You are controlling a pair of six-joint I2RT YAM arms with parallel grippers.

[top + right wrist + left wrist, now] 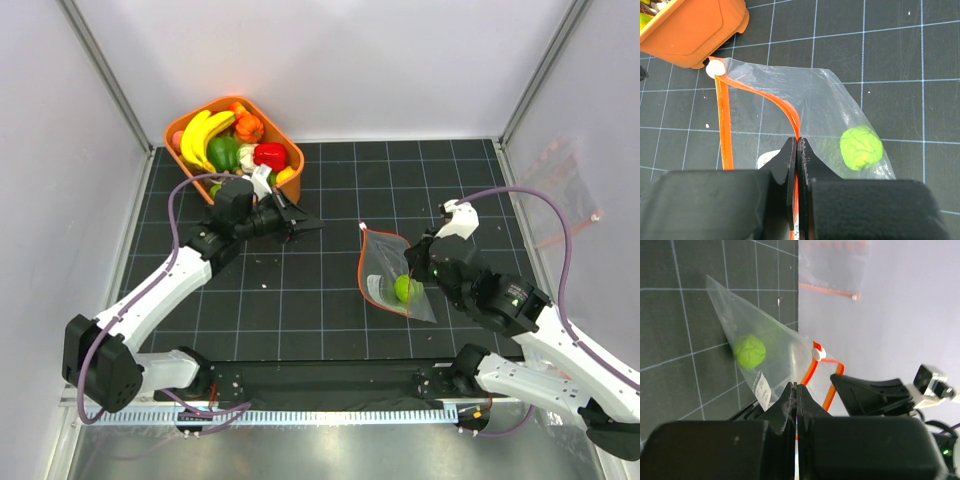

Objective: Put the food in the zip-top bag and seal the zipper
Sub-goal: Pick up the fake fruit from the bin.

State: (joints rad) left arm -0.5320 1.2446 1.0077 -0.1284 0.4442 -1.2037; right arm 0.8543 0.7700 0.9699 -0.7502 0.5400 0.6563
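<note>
Clear, crinkly zip-top bag with red-orange zipper (lime-green food piece inside)

Orange tub back-left on gridded mat.

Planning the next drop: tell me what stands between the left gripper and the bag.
Nothing visible: only bare mat lies between the left gripper and the zip-top bag. The right gripper pinches its zipper.
</note>
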